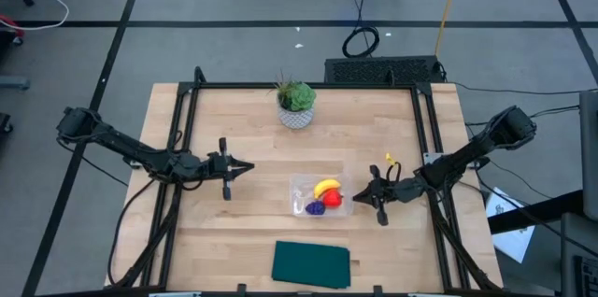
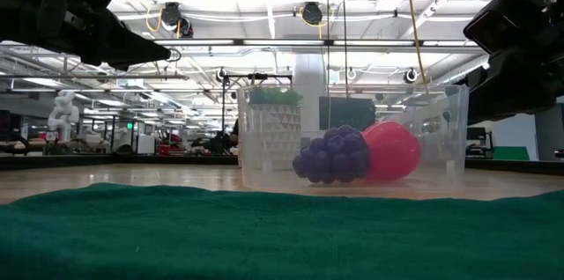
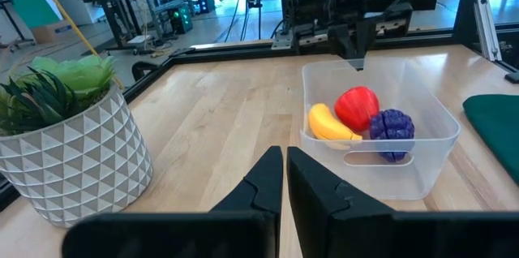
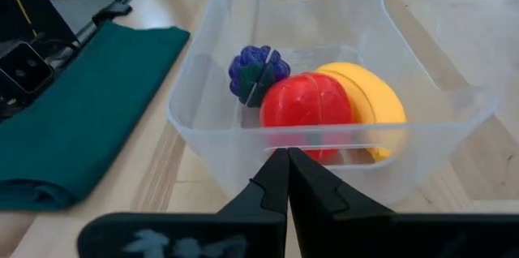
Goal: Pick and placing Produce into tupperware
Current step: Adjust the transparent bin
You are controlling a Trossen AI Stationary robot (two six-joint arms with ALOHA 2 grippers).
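Clear plastic forms the tupperware (image 1: 318, 199), which sits on the wooden table (image 1: 243, 129) slightly toward four o'clock from the table's middle in the high view. All three produce pieces lie inside it: the yellow banana (image 1: 327, 187) at the container's twelve o'clock side, the red fruit (image 1: 333, 200) toward three o'clock, and the dark purple bunch of grapes (image 1: 315, 208) toward seven o'clock, touching the red fruit. In the right wrist view the red fruit (image 4: 308, 112) rests against the banana (image 4: 369, 100), with the grapes (image 4: 258, 73) just beside it.

At the container's three o'clock, the right gripper (image 1: 358, 195) hovers just outside the wall with its fingers clenched together, holding nothing. Well away at nine o'clock, the left gripper (image 1: 245, 167) points toward the container, its fingers (image 3: 263, 181) also pressed nearly together and empty.

A green potted plant (image 1: 296, 101) in a white patterned pot stands at twelve o'clock near the table's far edge. A dark green cloth (image 1: 311, 264) lies flat at six o'clock, near the front edge and apart from the container.
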